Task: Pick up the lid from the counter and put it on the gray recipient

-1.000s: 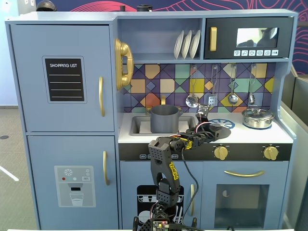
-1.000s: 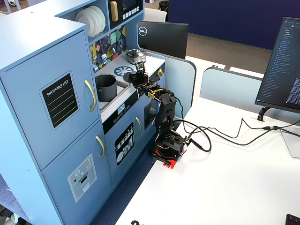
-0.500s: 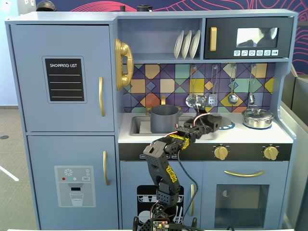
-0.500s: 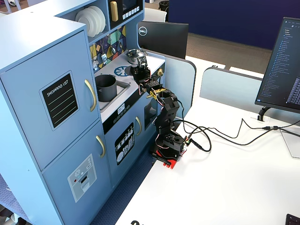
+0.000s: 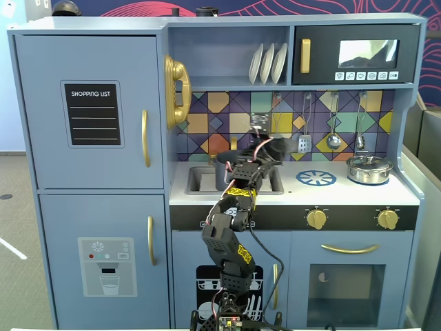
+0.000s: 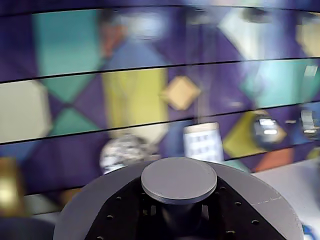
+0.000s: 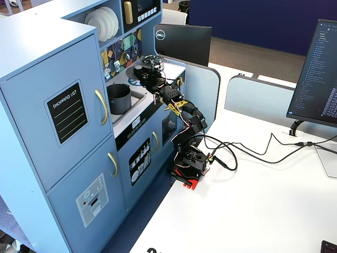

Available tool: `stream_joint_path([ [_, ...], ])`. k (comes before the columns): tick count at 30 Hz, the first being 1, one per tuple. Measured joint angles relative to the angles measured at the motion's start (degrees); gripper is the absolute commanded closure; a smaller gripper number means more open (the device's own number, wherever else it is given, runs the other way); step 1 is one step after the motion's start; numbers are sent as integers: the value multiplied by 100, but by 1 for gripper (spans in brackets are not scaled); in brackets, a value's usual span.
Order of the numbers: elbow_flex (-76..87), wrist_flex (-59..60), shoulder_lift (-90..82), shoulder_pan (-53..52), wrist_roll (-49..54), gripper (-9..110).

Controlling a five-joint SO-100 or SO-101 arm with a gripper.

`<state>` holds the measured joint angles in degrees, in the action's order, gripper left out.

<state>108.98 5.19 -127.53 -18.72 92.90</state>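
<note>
My gripper (image 6: 179,214) is shut on the knob of the dark-gray lid (image 6: 179,179), with a black finger (image 6: 120,220) on either side of the knob stem. In a fixed view the lid (image 5: 277,148) hangs in the gripper (image 5: 267,150) above the white counter (image 5: 344,194), up and to the right of the gray recipient (image 5: 224,169), which stands in the sink recess. In another fixed view the gripper (image 7: 141,73) holds the lid (image 7: 138,69) beyond the gray pot (image 7: 120,98). The lid looks tilted, not flat.
A shiny silver lidded pot (image 5: 368,169) stands at the counter's right end, with the blue burner ring (image 5: 316,178) to its left. Utensils (image 5: 333,140) hang on the tiled back wall. A shelf with plates (image 5: 267,63) is overhead.
</note>
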Motion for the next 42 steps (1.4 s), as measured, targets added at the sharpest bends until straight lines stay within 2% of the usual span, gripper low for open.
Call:
stream_joint_path([
  [15,-35,439,-9,1433,114,102],
  [42,-141,378,686,1661,246,102],
])
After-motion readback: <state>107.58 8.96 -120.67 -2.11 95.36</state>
